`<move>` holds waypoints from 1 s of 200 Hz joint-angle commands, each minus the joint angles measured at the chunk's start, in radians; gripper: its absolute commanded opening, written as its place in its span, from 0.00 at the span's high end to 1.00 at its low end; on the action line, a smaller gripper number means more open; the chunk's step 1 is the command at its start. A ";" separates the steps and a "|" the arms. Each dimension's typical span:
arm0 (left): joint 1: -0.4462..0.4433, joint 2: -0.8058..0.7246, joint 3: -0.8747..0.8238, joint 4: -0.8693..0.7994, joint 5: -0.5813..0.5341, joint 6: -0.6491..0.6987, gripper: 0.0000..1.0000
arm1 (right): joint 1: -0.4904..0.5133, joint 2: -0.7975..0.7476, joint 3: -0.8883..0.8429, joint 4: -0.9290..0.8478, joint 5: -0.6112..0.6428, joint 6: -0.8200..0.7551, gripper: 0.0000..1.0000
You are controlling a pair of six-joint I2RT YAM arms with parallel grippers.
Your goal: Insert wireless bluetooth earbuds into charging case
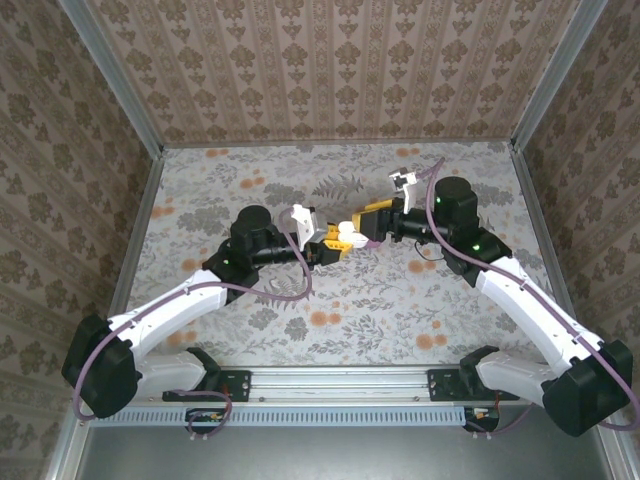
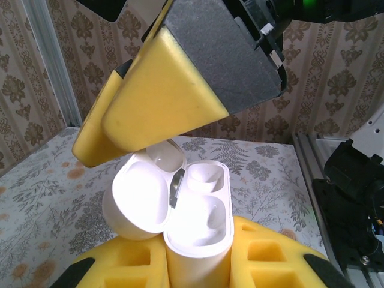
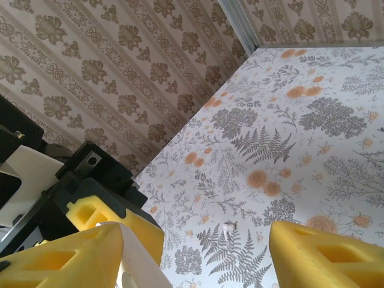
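My left gripper (image 2: 198,255) is shut on the white charging case (image 2: 201,210), which stands upright between its yellow fingers with the lid (image 2: 139,198) swung open to the left. Both wells look empty. A yellow finger (image 2: 162,96) of my right gripper hangs just above the open lid. From above, the two grippers meet mid-table, left gripper (image 1: 335,241) holding the case (image 1: 343,235), right gripper (image 1: 364,227) beside it. My right gripper (image 3: 195,240) is open, its left finger against the case lid (image 3: 141,261). One white earbud (image 3: 227,227) lies on the table below, between the fingers.
The floral tabletop (image 1: 330,300) is walled by patterned panels (image 1: 330,70) on three sides, with metal corner posts (image 1: 540,80). The arm bases sit on a rail (image 1: 330,385) at the near edge. Orange flower prints dot the cloth.
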 commanded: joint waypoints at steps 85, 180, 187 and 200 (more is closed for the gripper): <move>0.028 -0.051 -0.054 0.096 -0.134 -0.026 0.85 | -0.027 -0.131 0.044 -0.200 0.207 0.013 0.35; 0.073 -0.448 -0.186 -0.127 -0.328 0.020 0.85 | 0.009 0.484 0.216 -0.412 0.104 0.017 0.58; 0.073 -0.472 -0.188 -0.149 -0.336 0.024 0.85 | 0.035 0.544 0.273 -0.460 0.119 -0.016 0.59; 0.074 -0.510 -0.194 -0.175 -0.346 0.026 0.85 | 0.082 0.656 0.384 -0.567 0.161 -0.072 0.57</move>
